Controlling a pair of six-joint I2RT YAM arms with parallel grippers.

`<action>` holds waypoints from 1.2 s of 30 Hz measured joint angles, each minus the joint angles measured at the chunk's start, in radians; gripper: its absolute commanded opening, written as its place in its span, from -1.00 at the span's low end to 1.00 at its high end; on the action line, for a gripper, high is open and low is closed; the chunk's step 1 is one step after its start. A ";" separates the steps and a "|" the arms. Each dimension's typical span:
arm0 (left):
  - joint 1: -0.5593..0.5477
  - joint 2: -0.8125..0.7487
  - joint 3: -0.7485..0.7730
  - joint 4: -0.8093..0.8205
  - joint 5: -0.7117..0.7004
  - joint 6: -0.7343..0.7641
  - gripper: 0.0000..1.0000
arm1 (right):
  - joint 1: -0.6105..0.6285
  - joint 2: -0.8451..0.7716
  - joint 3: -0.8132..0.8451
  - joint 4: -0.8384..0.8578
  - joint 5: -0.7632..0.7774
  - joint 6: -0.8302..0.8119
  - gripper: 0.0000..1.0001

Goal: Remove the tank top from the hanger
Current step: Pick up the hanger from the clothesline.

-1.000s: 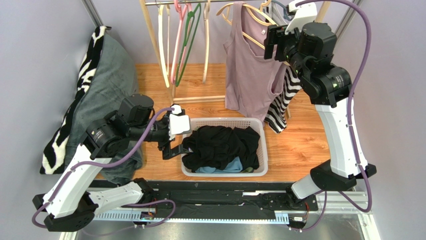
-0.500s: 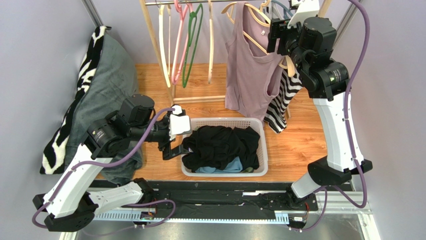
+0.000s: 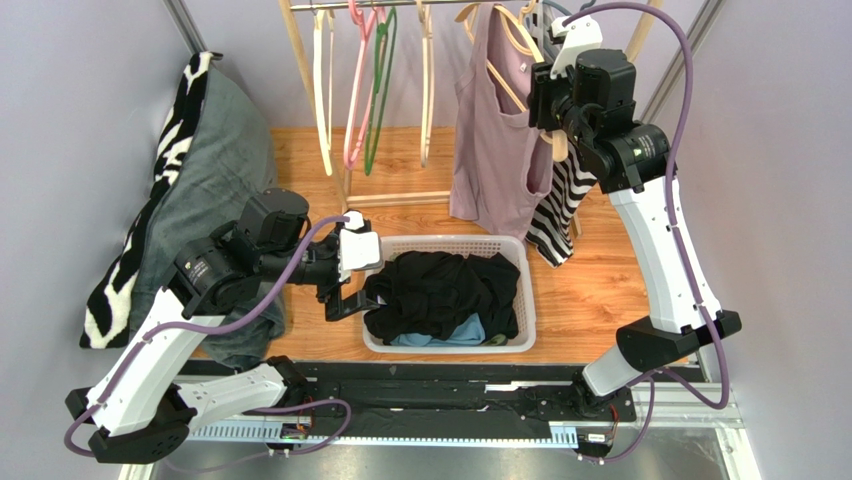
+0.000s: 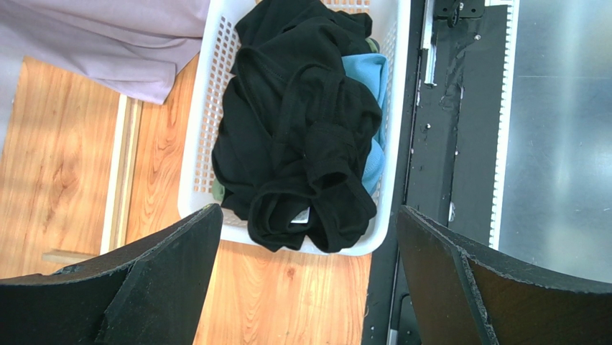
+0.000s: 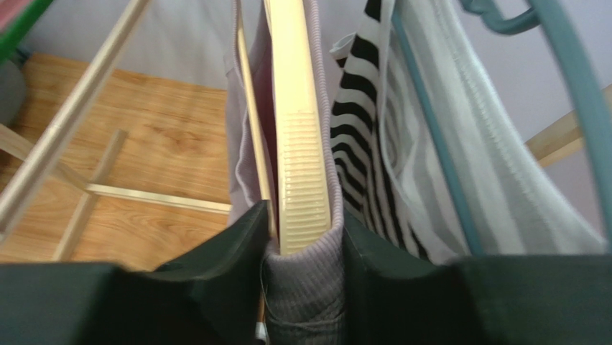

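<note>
Left, low in the frame, my left end effector (image 4: pixel 305 212) hangs spread wide above the white basket (image 4: pixel 194 180) of black clothes (image 4: pixel 302 129). Farther off, at upper right, my right end effector (image 5: pixel 305 230) pinches the mauve tank top (image 3: pixel 495 150) strap against its cream hanger (image 5: pixel 298 144). Both hang on the rail (image 3: pixel 400 5) beside a striped garment (image 3: pixel 560 200).

Lilac walls (image 3: pixel 80 100), wood floor (image 3: pixel 600 290), wooden rack (image 3: pixel 400 197)

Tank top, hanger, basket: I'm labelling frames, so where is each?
tank top (image 3: pixel 492 155), top external view, middle of its front.
hanger (image 5: pixel 305 180), right wrist view, ribbed shoulder end.
basket (image 4: pixel 203 129), left wrist view, its left wall.
</note>
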 measured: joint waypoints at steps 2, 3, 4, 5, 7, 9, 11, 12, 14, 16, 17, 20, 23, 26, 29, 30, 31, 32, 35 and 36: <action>0.003 0.000 0.000 0.000 0.001 0.000 0.98 | 0.000 0.000 -0.012 -0.003 -0.023 0.020 -0.78; 0.005 0.000 0.000 0.000 0.001 0.000 0.98 | 0.000 0.000 -0.014 -0.003 -0.034 0.022 -0.91; 0.005 0.000 0.000 0.000 0.001 0.000 0.98 | 0.000 0.000 -0.015 -0.002 -0.041 0.034 -1.00; 0.006 0.000 0.000 0.000 0.001 0.000 0.98 | 0.000 0.000 -0.016 -0.001 -0.051 0.040 -1.00; 0.006 0.000 0.000 0.000 0.002 0.000 0.98 | 0.004 0.000 -0.016 0.000 -0.062 0.049 -1.00; 0.010 0.000 0.000 0.000 0.005 0.000 0.98 | 0.007 0.000 -0.018 0.008 -0.069 0.050 -1.00; 0.011 0.000 0.000 0.000 0.006 0.000 0.98 | 0.008 -0.003 -0.031 0.029 -0.076 0.049 -1.00; 0.011 0.000 0.000 0.000 0.008 0.000 0.98 | 0.011 -0.004 -0.037 0.040 -0.078 0.048 -1.00; 0.012 0.000 0.000 0.000 0.008 0.000 0.98 | 0.014 -0.004 -0.044 0.062 -0.085 0.047 -1.00; 0.013 0.000 0.000 0.000 0.008 0.000 0.98 | 0.014 -0.004 -0.045 0.080 -0.089 0.047 -1.00; 0.013 -0.001 0.000 0.000 0.008 0.000 0.98 | 0.016 -0.005 -0.045 0.090 -0.089 0.047 -1.00; 0.017 -0.003 0.000 0.000 0.008 0.000 0.98 | 0.024 -0.011 -0.046 0.117 -0.088 0.047 -1.00; 0.019 -0.006 0.000 0.000 0.008 0.000 0.98 | 0.033 -0.031 -0.066 0.160 -0.086 0.046 -1.00; 0.019 -0.010 0.000 0.000 0.008 0.000 0.98 | 0.037 -0.078 -0.117 0.204 -0.084 0.045 -1.00; 0.019 -0.010 0.000 0.000 0.008 0.000 0.98 | 0.039 -0.135 -0.189 0.229 -0.084 0.043 -1.00; 0.020 -0.010 0.000 0.000 0.008 0.000 0.98 | 0.039 -0.145 -0.201 0.231 -0.084 0.043 -1.00; 0.023 -0.010 0.000 0.000 0.010 0.000 0.98 | 0.039 -0.164 -0.222 0.233 -0.084 0.043 -1.00; 0.023 -0.010 0.000 0.000 0.010 0.000 0.98 | 0.041 -0.175 -0.239 0.242 -0.085 0.043 -1.00; 0.024 -0.013 0.000 0.000 0.010 0.000 0.98 | 0.045 -0.211 -0.294 0.244 -0.092 0.043 -1.00; 0.024 -0.013 0.000 0.000 0.010 0.000 0.98 | 0.045 -0.231 -0.322 0.241 -0.097 0.043 -1.00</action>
